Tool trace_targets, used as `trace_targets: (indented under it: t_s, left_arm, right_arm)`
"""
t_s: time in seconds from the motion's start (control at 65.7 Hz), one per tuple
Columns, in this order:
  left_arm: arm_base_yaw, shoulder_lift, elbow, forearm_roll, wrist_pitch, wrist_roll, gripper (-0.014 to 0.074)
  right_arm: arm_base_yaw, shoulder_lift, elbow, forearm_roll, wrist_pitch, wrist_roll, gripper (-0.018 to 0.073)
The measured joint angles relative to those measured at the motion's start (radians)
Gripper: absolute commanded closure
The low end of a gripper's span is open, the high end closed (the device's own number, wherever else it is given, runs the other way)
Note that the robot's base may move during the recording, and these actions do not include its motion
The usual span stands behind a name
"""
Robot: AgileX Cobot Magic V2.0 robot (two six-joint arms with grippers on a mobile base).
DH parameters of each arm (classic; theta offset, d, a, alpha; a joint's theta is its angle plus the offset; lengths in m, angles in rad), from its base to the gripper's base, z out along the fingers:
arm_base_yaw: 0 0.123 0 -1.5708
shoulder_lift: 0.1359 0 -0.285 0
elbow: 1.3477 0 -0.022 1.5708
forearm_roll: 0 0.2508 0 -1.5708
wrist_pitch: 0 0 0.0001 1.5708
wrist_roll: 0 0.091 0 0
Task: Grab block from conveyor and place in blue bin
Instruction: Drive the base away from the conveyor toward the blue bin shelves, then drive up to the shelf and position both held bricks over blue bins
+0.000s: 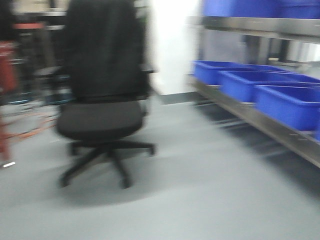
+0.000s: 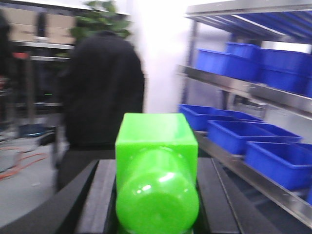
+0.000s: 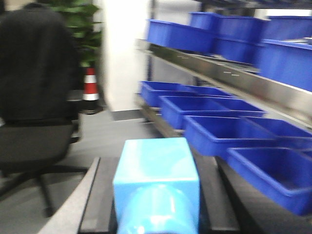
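Observation:
In the left wrist view, a bright green block [image 2: 157, 146] with a round knob on its near end sits between the dark fingers [image 2: 102, 195] of my left gripper [image 2: 157, 200], which is shut on it. My right gripper [image 3: 156, 204] is shut on a light blue block [image 3: 157, 168] of the same shape. Blue bins [image 1: 287, 102] stand in a row on a low steel shelf to the right, also seen from both wrists as bins [image 2: 243, 136] and bins [image 3: 219, 131]. The conveyor's belt is out of view. All views are blurred.
A black office chair [image 1: 102, 100] stands on the grey floor ahead to the left. More blue bins [image 3: 229, 29] fill the upper shelf. A red-and-white cone [image 3: 89, 85] and a plant stand by the white wall. Red framework [image 1: 6, 100] and cables lie at the far left.

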Motion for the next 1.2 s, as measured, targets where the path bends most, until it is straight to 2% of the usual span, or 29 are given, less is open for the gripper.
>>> trace_targets:
  t_s: [1.202]
  left_arm:
    - [0.000, 0.000, 0.000, -0.006, 0.000, 0.000, 0.0707]
  right_arm:
    - [0.000, 0.000, 0.000, 0.000, 0.000, -0.002, 0.0721]
